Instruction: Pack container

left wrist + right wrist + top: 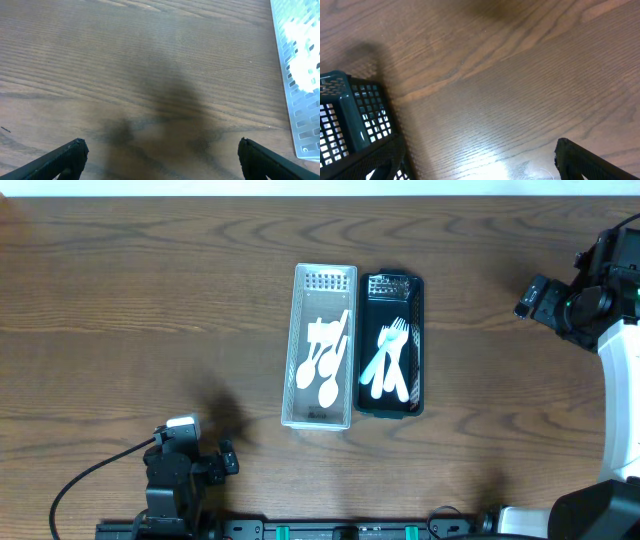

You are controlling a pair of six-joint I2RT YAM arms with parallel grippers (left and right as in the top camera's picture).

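Note:
A white perforated container stands mid-table and holds several white spoons. Touching its right side, a black perforated container holds several white forks. My left gripper is near the front left of the table, open and empty; its wrist view shows bare wood between the fingers and the white container's edge at the right. My right gripper is at the far right, open and empty; its wrist view shows the black container's corner at the left.
The wooden table stretches around both containers. The left arm's base and cable sit at the front left. The right arm's white body runs along the right edge.

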